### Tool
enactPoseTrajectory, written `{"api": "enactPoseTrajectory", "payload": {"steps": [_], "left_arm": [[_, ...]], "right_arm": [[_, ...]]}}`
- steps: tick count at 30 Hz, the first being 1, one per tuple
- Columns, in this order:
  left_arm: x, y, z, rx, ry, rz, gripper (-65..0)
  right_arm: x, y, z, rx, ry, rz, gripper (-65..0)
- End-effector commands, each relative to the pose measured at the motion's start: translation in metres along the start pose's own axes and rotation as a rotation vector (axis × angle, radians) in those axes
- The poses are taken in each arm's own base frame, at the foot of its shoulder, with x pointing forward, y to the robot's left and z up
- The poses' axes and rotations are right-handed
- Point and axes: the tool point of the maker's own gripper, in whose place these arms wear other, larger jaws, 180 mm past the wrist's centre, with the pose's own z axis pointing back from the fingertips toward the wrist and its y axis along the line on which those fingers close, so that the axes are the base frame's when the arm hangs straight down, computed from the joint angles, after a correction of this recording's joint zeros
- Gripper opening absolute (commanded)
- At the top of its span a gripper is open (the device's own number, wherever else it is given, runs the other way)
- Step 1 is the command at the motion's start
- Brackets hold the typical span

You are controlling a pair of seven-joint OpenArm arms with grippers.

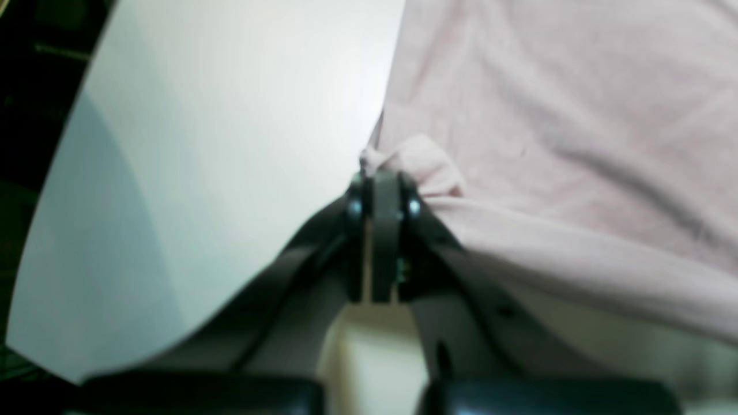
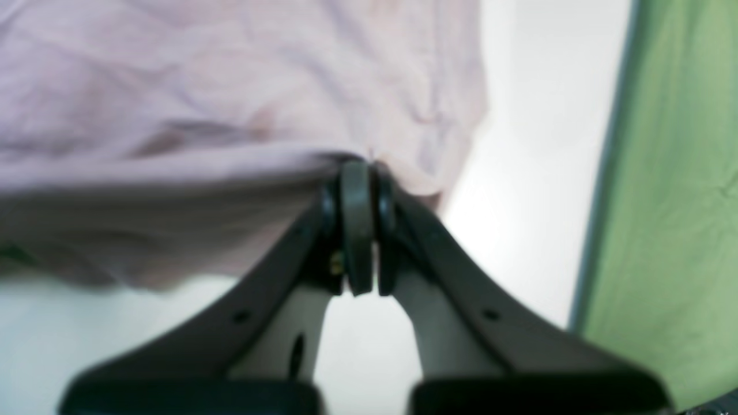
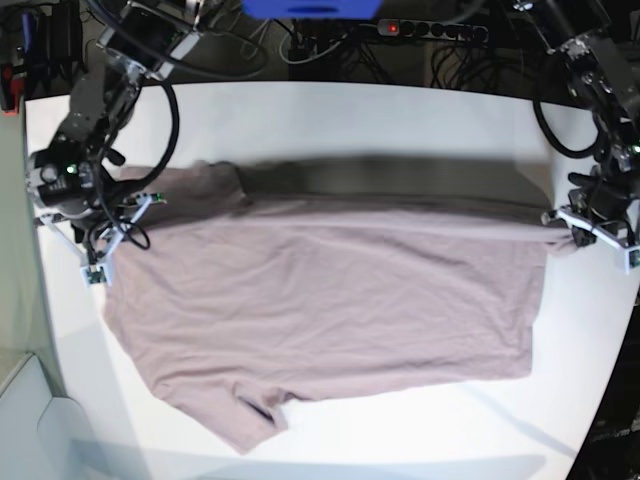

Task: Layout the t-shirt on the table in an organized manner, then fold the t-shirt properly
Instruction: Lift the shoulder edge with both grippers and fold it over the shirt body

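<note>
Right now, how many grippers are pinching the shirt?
2. The left gripper clamps one end of the shirt's raised edge, the right gripper the other end, over the table.

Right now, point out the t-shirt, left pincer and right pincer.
t-shirt [image 3: 330, 300]: base view, middle of the chest cloth.
left pincer [image 1: 385, 178]: left wrist view, tips shut on the shirt edge.
right pincer [image 2: 356, 173]: right wrist view, tips shut on the shirt edge.

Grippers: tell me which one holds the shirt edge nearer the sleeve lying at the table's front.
The right gripper; the left gripper pinches the t-shirt at the far, sleeveless end.
</note>
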Motion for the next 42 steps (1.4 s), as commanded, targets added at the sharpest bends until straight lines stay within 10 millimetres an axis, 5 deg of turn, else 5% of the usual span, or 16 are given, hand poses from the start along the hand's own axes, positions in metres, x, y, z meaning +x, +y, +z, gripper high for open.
{"api": "enactPoseTrajectory", "payload": {"steps": [1, 13, 33, 42], "left_arm": [[0.014, 0.008, 0.004, 0.021, -0.043, -0.004, -65.0], [0.036, 0.007, -0.001, 0.018, -0.088, 0.012, -65.0], [0.004, 0.012, -0.058, -0.023, 0.065, 0.167, -65.0], [0.024, 0.010, -0.058, -0.030, 0.023, 0.175, -65.0]], "right_arm": [[0.014, -0.004, 0.002, -0.006, -0.044, 0.002, -65.0], [0.037, -0.006, -0.001, -0.003, -0.081, 0.029, -65.0], [0.026, 0.023, -0.037, 0.113, -0.062, 0.047, -65.0], [0.064, 0.005, -0.030, 0.075, -0.139, 0.053, -65.0]]}}
